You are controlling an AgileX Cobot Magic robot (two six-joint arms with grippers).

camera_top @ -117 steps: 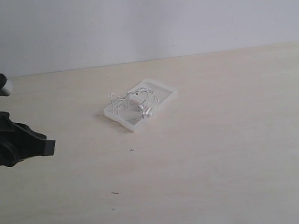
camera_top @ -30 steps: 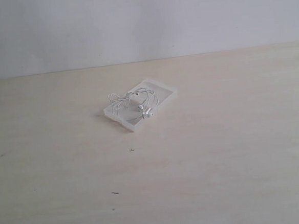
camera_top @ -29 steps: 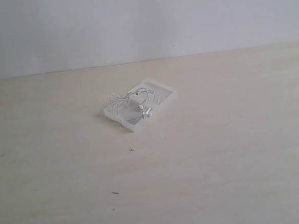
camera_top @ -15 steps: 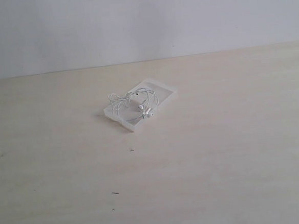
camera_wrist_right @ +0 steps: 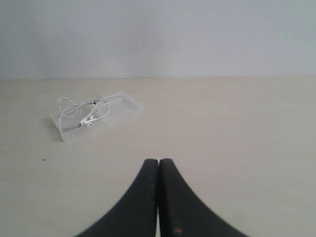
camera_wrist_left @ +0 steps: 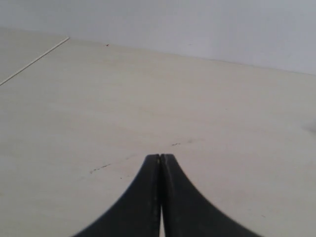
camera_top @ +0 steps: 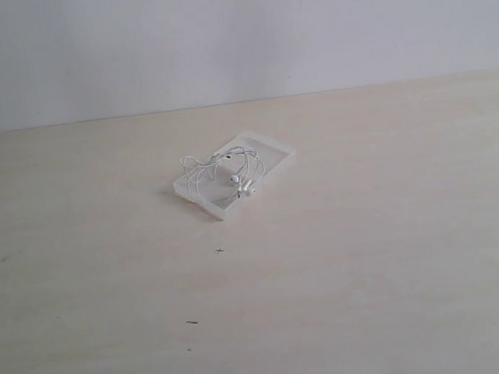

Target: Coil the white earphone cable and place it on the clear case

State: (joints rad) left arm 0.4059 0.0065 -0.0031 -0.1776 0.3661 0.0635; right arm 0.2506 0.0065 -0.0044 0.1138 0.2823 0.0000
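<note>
Exterior view: the clear case (camera_top: 275, 153) lies flat on the pale wooden table (camera_top: 375, 264), a little left of centre in the upper half of the frame, set at an angle to the table's far edge. The white earphone cable (camera_top: 216, 164) rests on top of the case in a loose, irregular bundle. Several loops rise off the panel, and some reach the case's left edge. The two earbuds (camera_top: 242, 186) lie close together near the case's lower edge, touching or nearly so. The right-hand part of the case is bare of cable. Two small dark marks (camera_top: 219, 251) sit on the table below the case. A plain light wall (camera_top: 239, 34) stands behind the table.

Left gripper (camera_wrist_left: 161, 157), seen only in its wrist view: jaws pressed fully together, nothing between them, poised over bare table.

Right gripper (camera_wrist_right: 158, 161), seen only in its wrist view: jaws likewise pressed together and holding nothing. The case and the cable lie well apart from its tips, with no contact.
</note>
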